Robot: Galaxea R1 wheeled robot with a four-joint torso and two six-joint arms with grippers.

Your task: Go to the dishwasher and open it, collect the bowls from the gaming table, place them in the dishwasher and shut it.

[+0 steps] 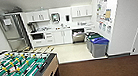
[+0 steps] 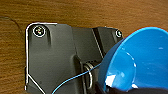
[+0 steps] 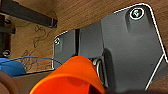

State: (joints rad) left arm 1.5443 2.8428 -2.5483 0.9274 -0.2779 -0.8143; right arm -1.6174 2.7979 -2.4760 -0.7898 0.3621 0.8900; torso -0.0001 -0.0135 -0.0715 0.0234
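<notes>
Two bins [image 1: 97, 45] are standing right of centre in the head view, the dishwasher [image 1: 78, 36] gaping open behind them; a foosball table [image 1: 18, 72] is occupying the lower left. At the left wrist, a blue bowl [image 2: 140, 60] is sitting lower right, the left end effector's grip being impossible to tell. At the right wrist, an orange bowl [image 3: 72, 77] is sitting bottom centre, its end effector equally unclear.

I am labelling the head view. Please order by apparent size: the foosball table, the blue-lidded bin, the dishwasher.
1. foosball table, by far the largest, but it stands nearest the camera.
2. blue-lidded bin.
3. dishwasher, smallest, but it stands farthest away.
</notes>
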